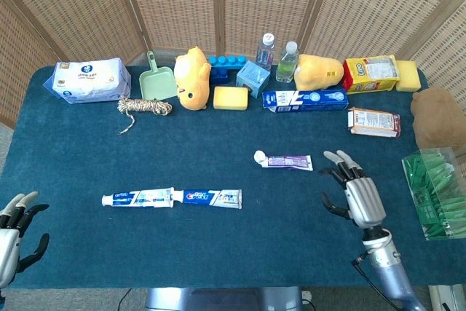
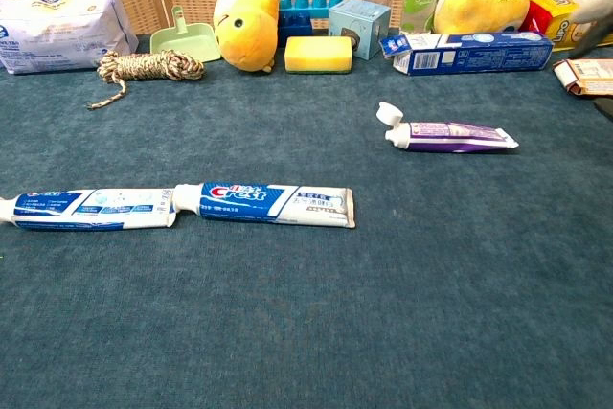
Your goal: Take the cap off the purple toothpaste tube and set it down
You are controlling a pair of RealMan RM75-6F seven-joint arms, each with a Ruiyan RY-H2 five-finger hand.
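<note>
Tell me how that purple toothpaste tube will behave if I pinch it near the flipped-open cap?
The purple toothpaste tube lies flat with a crimped tail, so it probably won't roll. Its body looks soft, so it may flex or ooze if squeezed. The open cap looks hinged and may wobble. The right hand is clear of it.

Toothpaste tube [image 1: 287, 161] mid-bench [image 1: 218, 238], cap [image 1: 261, 156] at its left end. Two other tubes [image 1: 172, 197] end to end nearer the front, further left. Boxed toothpaste [image 1: 303, 99] behind, beside sponge [image 1: 230, 97].
</note>
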